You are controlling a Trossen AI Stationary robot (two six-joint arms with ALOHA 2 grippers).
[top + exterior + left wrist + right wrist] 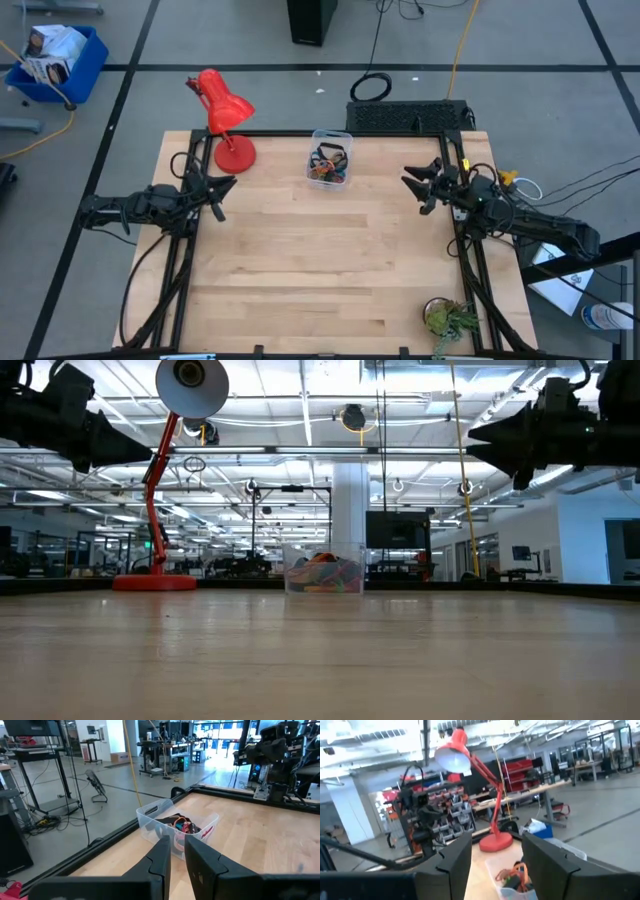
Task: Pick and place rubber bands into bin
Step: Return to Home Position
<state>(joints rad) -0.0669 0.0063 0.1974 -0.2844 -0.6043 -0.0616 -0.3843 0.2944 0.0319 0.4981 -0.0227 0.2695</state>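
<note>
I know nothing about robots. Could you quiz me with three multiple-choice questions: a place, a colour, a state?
1. Where are the rubber bands?
A) in the clear bin
B) scattered across the table
C) in a gripper
2. What colour is the lamp?
A) blue
B) red
C) green
3. How is the right gripper?
A) open, empty
B) shut on a band
C) shut on the lamp
Answers: 1A, the loops lie inside the bin; 2B, shade and base are red; 3A, its wrist view shows an empty gap between its fingers.

Clear bin w/ black, orange, red rubber bands; red lamp.
</note>
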